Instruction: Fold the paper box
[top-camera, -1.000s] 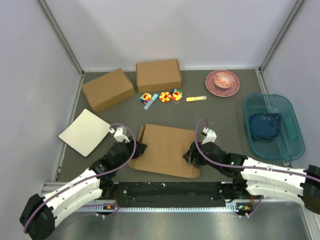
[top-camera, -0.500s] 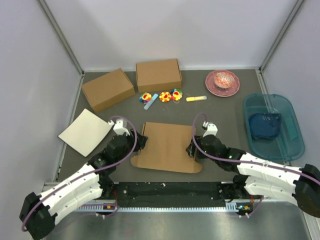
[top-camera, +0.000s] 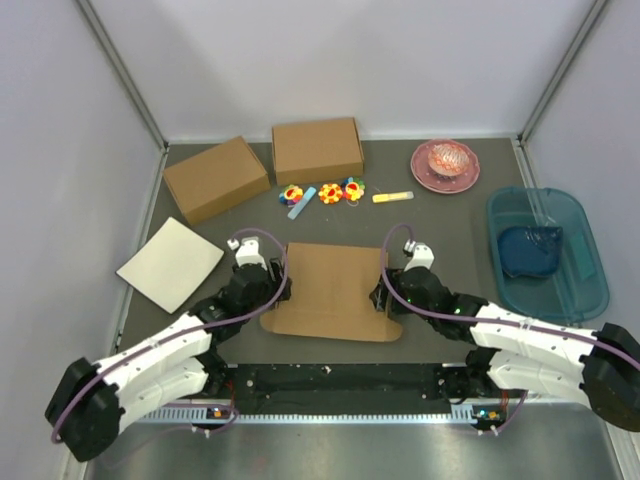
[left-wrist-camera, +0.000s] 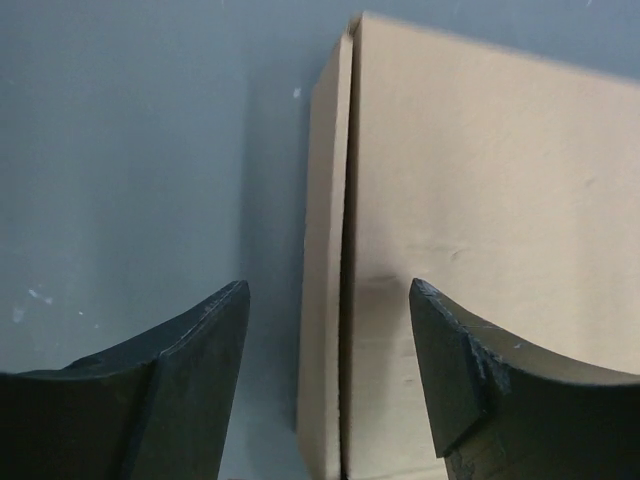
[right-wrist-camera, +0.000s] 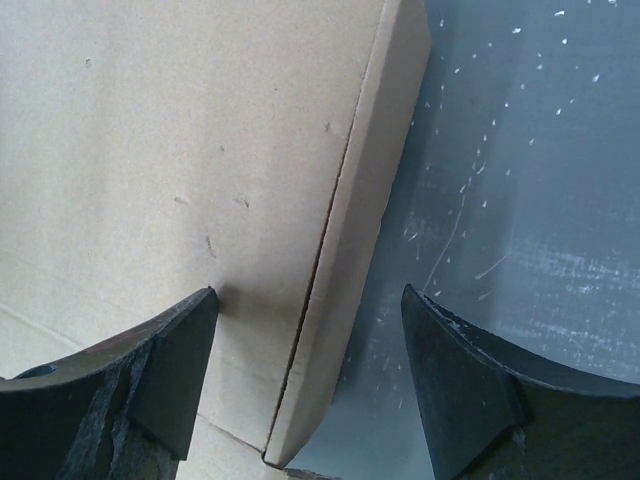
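On the surface (top-camera: 450, 225), left hand (left-wrist-camera: 328, 288) and right hand (right-wrist-camera: 308, 292) gape open astride the box (top-camera: 335, 290); looks light, stiff, so pinch side flaps (left-wrist-camera: 322, 250).

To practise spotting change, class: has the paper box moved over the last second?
Yes. The paper box has turned slightly anticlockwise and edged away from the arms, toward the rear cardboard box.
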